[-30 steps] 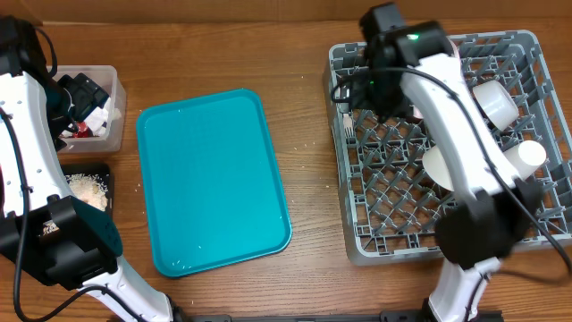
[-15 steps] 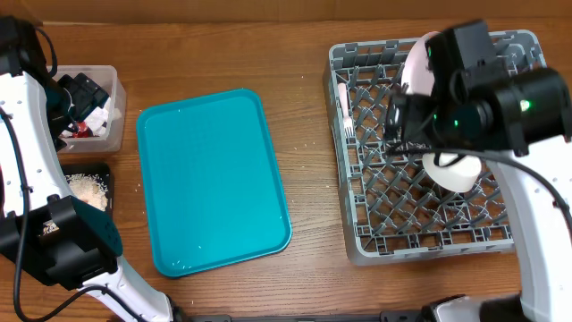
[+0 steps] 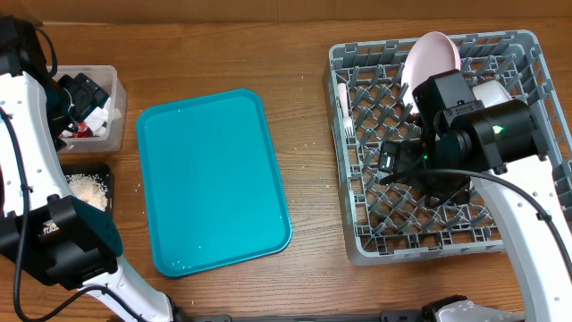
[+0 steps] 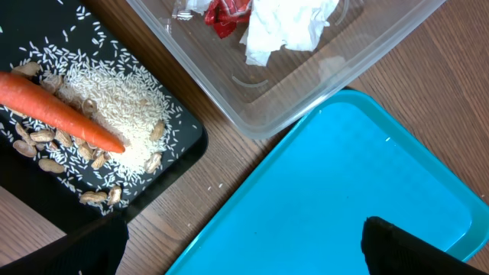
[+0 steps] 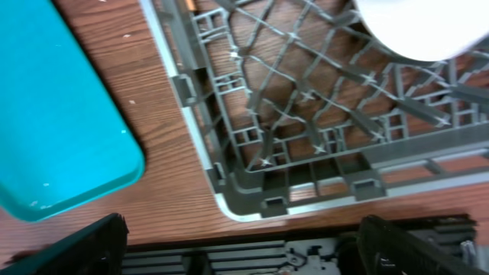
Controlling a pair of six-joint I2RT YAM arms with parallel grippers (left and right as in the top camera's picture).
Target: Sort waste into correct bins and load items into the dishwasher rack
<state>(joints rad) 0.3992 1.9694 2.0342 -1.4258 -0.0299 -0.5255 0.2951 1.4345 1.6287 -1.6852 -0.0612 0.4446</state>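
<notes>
Starting at the left, the left gripper [image 4: 244, 229] hangs over the bins with its fingers spread wide and nothing between them. The tub [image 4: 252, 80], far left, holds the wrapper [image 4: 228, 11] and napkins [image 4: 286, 27]. The black tray [image 4: 179, 126], just nearer, holds the carrot [image 4: 61, 114] lying on rice [image 4: 114, 95] with nuts [image 4: 38, 145] around it. The teal tray [image 3: 210, 179] in the centre is bare.

At the right, the rack [image 3: 342, 179] carries the fork [image 3: 344, 112] flat along its left side and the plate [image 3: 429, 58] on edge at the far side. A bowl [image 5: 420, 27] rests on the pegs. The right arm hides part of the rack, so the other bowl and the cup cannot be confirmed. The right gripper [image 5: 241, 229] hovers above the rack's left side, fingers wide, empty.

Judgement: sorting and loading appear complete. The next move calls for lifting the right arm clear of the pegs without knocking the plate, then checking the hidden area.
</notes>
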